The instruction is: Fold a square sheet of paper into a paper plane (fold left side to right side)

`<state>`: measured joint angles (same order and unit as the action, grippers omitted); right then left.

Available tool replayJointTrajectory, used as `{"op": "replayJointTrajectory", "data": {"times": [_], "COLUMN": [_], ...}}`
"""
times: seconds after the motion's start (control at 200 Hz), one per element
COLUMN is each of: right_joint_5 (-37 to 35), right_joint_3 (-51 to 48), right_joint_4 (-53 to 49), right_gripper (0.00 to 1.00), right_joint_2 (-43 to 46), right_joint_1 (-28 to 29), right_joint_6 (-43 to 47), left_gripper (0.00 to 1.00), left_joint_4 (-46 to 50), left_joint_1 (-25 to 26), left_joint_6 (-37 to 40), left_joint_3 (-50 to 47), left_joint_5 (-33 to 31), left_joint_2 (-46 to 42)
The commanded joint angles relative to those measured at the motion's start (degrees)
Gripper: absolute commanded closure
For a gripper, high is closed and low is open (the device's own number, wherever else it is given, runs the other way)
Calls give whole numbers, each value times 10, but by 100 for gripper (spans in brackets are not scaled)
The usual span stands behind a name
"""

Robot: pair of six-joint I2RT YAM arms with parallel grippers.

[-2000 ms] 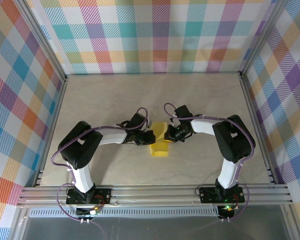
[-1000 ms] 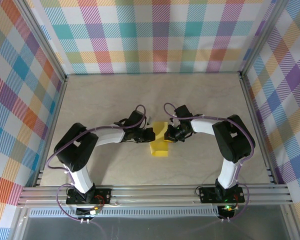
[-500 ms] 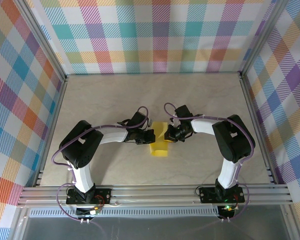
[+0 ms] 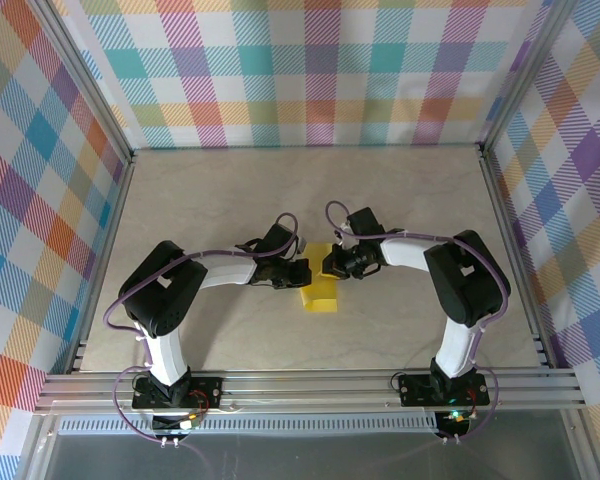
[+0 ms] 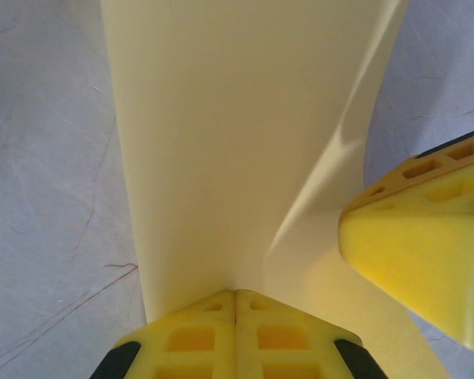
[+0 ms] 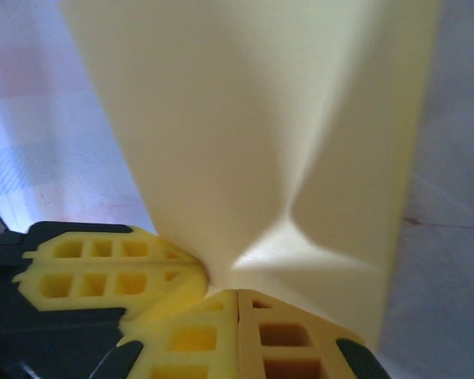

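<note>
The square sheet of paper (image 4: 320, 293) is bright yellow and partly folded, lying mid-table between the two arms. My left gripper (image 4: 300, 272) is shut on its left edge. In the left wrist view the paper (image 5: 221, 134) rises straight out of the shut gripper (image 5: 235, 294), with a finger of the right gripper (image 5: 426, 253) close by on the right. My right gripper (image 4: 328, 266) is shut on the paper's far part. In the right wrist view the sheet (image 6: 253, 118) bends up from the shut gripper (image 6: 238, 294), the left gripper's fingers (image 6: 103, 272) touching beside it.
The beige table (image 4: 230, 200) is ringed by checked walls and metal rails (image 4: 300, 385) at the near edge. Both arm bases sit at the bottom. Bare tabletop lies beyond and to both sides of the paper.
The right gripper has shifted a little left toward the left gripper, carrying the paper's far part with it. Less yellow paper shows from above. The left gripper has barely moved.
</note>
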<state>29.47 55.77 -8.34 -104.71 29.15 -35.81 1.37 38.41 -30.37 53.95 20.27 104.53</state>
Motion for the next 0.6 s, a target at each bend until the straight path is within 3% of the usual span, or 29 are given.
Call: {"op": "replayJointTrajectory", "data": {"times": [0.0,0.32,0.595], "right_joint_5": [19,3,-41], "right_joint_3": [31,58,64], "right_joint_4": [30,20,-50], "right_gripper": [100,100,100], "right_joint_2": [-24,-78,-101], "right_joint_1": [10,14,14], "right_joint_6": [-12,-13,-16], "left_gripper": [100,100,100], "left_joint_4": [37,37,52], "left_joint_1": [10,11,14], "left_joint_6": [6,11,17], "left_joint_3": [1,0,-5], "left_joint_5": [-15,-11,-8], "left_joint_2": [21,21,13]}}
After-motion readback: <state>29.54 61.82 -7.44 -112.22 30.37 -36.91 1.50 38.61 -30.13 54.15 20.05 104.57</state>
